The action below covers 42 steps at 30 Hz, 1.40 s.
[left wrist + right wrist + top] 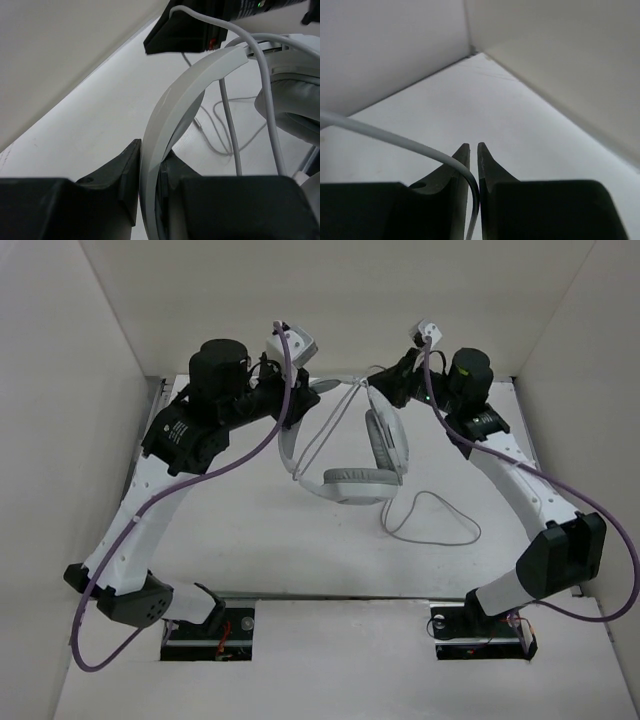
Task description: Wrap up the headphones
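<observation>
Nearest me, the two arm bases (pixel 215 625) sit at the near edge of the table (pixel 250 540), and ahead of them I have a broad bare stretch of white tabletop between the arms. On its right half a slack loop of the thin grey cable (pixel 385 136) lies flat, well apart from the right arm's elbow. Beyond that, near the middle of the table, are the headphones (pixel 355 483), with one grey cushion facing up at the bottom and the other turned on edge just behind it; I cannot tell whether the lower one touches the table. The white headband (pixel 185 95) arcs up and left from there into the left gripper (pixel 150 162), whose jaws are clenched on the band's flat edge. Across from it, close by, the right gripper (pixel 473 150) is pinched tight on the cable, which runs in a slack curve out of its tips toward the left. Both grippers sit toward the far end of the table, so room behind them is tight against the back wall (pixel 350 300), and the left wall (pixel 60 440) and right wall (pixel 600 390) hem in the arms' elbows.
</observation>
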Motion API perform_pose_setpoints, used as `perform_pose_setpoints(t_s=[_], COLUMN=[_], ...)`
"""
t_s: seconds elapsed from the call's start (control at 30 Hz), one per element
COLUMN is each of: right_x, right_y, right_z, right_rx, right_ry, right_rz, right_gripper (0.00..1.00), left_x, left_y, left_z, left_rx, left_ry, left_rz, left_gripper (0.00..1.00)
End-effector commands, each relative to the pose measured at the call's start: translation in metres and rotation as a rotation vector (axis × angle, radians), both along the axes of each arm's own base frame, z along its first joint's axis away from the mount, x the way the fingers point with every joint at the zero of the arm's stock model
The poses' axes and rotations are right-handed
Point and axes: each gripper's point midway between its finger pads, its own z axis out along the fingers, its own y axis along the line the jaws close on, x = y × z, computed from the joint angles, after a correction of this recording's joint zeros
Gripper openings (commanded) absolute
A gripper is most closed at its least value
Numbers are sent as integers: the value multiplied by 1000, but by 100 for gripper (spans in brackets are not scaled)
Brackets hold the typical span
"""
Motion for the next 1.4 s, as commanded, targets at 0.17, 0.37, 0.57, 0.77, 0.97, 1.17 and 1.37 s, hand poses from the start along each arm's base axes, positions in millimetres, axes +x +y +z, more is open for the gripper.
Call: perform_pose_setpoints(t_s=[0.17,0.37,0.57,0.77,0.97,1.17,1.37], right_x=[-100,-128,-153,-171,-192,-202,-208], right_y=[49,70,93,113,128,141,149], right_z=[3,-16,-22,-33,-37,-38,-40], right_rx=[379,426,430,399,371,356,330], right_ry=[330,449,492,528,540,540,536], right_rz=[497,587,677,740,797,831,849], right_gripper=[27,35,35,35,33,29,24], left_x=[-11,8,35,66,92,111,123], left_y=[-10,9,36,65,81,102,119], left_z=[77,109,127,146,150,149,147], left_rx=[-276,-399,-490,-579,-627,-651,-626], left_ry=[4,-13,-52,-106,-132,-167,-219], left_rz=[-66,15,159,335,463,626,731], left_gripper=[0,0,0,0,0,0,0])
